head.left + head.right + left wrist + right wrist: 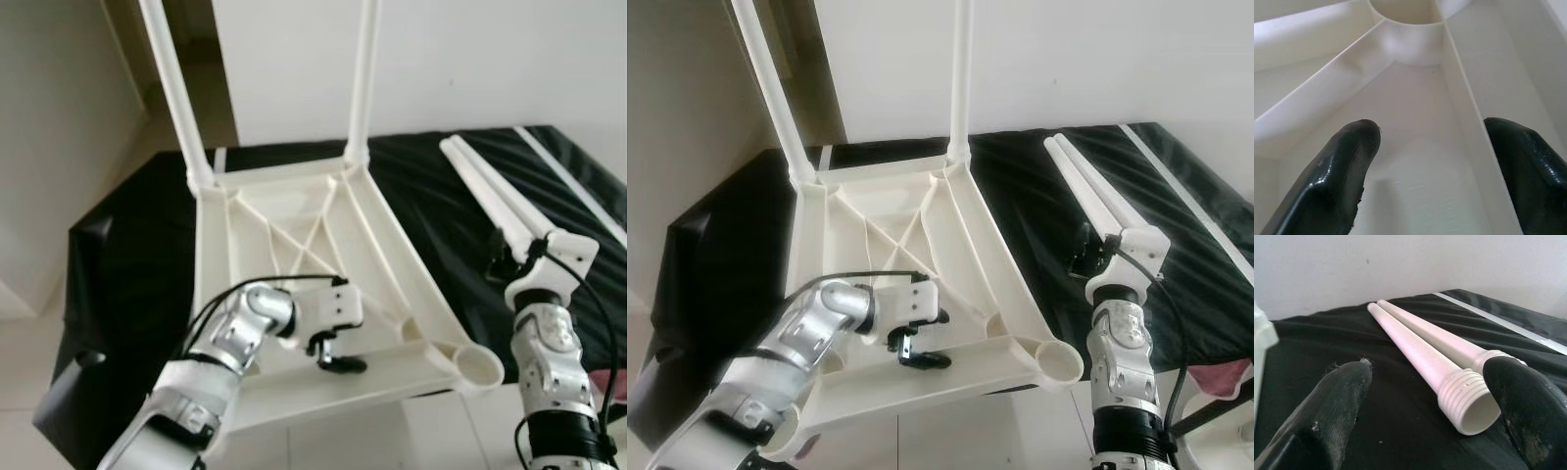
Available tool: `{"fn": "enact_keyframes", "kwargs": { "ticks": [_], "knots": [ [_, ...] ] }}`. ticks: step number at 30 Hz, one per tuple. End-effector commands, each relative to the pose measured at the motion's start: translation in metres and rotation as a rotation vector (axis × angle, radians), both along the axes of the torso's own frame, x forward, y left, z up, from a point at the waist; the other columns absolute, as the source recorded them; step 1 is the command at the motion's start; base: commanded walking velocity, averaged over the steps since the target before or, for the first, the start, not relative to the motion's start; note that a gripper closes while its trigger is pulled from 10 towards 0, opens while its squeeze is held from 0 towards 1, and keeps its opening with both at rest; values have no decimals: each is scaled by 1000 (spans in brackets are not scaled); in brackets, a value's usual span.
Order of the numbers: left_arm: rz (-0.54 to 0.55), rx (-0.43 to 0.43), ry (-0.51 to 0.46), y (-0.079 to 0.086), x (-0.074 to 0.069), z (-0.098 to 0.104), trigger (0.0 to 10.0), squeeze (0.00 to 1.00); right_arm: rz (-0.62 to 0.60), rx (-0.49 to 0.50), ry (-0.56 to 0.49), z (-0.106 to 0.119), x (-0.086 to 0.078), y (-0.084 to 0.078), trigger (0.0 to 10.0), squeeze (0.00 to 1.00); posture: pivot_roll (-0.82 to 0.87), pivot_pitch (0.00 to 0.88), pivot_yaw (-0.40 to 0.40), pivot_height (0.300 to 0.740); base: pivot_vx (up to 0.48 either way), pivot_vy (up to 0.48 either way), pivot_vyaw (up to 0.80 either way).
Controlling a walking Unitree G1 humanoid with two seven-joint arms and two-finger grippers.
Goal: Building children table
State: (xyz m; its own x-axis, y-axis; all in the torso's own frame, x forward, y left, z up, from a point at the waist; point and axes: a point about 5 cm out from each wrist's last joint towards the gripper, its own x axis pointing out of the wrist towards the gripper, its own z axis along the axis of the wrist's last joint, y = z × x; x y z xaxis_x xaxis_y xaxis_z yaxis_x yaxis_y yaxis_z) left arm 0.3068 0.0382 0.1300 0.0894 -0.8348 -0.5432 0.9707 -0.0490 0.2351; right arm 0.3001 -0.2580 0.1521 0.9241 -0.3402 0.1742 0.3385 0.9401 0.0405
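The left arm is bent inward at the elbow, so that the forearm is carried across the upturned white table top. The left gripper is held low over the ribbed underside, near the front edge. In the left wrist view its two fingers are seen spread wide with nothing between them; one plastic rib passes between the pads, and whether it is touched by either cannot be told.

The right arm is raised almost upright from the lower right, with the wrist turned toward the far side. The right gripper is set just before the threaded ends of the two loose table legs. Its fingers are held wide apart and empty, and the nearer leg's threaded mouth lies between them without being clasped.

The table top is laid upside down on a black cloth that is spread over the surface. Two legs are already fixed upright in the far corner sockets. At the near right corner a round open socket is seen, and it holds nothing. The shallow compartments formed by the ribs are likewise bare plastic. The two loose legs are laid side by side on the cloth, touching along their length, to the right of the table top and apart from it. A pale strip runs along the cloth beyond them.
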Motion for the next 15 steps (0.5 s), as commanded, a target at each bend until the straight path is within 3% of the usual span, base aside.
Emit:
{"fn": "enact_keyframes", "kwargs": {
  "ticks": [1,2,5,8,15],
  "knots": [
    [493,-117,-317,11,31,12,10000,0,-16,-5,19,-2,0,-2,10000,0,-1,0,47,740,0,0,0],
    [484,-173,-295,11,30,21,10000,0,-53,-1,35,-3,-3,-12,10000,0,-10,0,55,740,0,0,0],
    [472,-215,-279,11,29,27,10000,0,-71,-4,43,-3,-5,-18,10000,0,-12,0,57,740,0,0,0],
    [410,-345,-230,9,24,44,10000,0,-107,-43,63,-2,-8,-35,10000,0,-11,0,57,740,0,0,0],
    [372,-399,-226,8,20,52,10000,0,-115,-66,102,-2,-6,-49,10000,0,-3,0,53,740,0,0,0]
  ]
}}
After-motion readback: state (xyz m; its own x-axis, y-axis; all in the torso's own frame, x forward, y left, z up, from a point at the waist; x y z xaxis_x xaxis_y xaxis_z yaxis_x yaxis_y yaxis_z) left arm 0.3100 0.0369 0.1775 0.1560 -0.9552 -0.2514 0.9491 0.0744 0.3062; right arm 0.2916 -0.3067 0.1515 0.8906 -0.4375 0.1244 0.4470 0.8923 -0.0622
